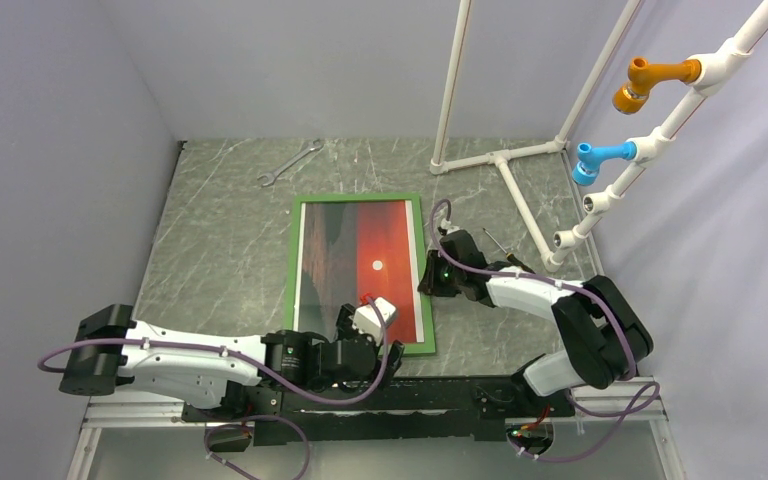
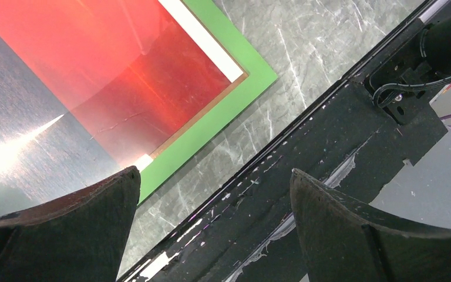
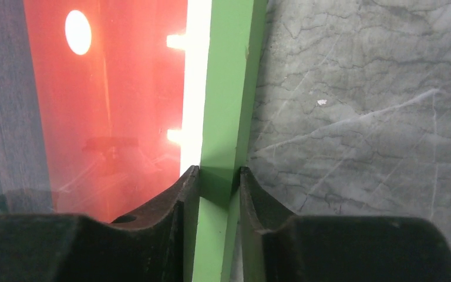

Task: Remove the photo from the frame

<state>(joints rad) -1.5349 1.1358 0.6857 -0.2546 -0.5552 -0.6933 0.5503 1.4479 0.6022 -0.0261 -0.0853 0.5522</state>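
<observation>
A grey marbled tabletop seen from above, with two robot arms mounted along its near edge. The left arm reaches in from the near-left corner, and the left claw hangs released, fingers spread wide and grasping nothing, just above the near edge of the tabletop beside the frame's near-right corner. A steel wrench lies toward the far edge, left of centre, well apart from everything else. The frame, thin-railed with a green front, lies flat and face up in the middle of the tabletop, long sides running from near to far. The photo sits inside it: a red-orange sunset with a small white sun, a dark band down its left side and a white margin at the right. Its surface is glossy and throws back light. The right claw is clenched on the frame's right rail, one finger pressed to the inner side and one to the outer. A white pipe rack stands at the far-right corner. The frame looks light and stiff, though its slim rails may twist if lifted from one side only, so a hold across a rail suits it. The photo is probably thin, bendable and easily creased or smudged, so it is best taken by its margin or edge rather than its slippery face.
</observation>
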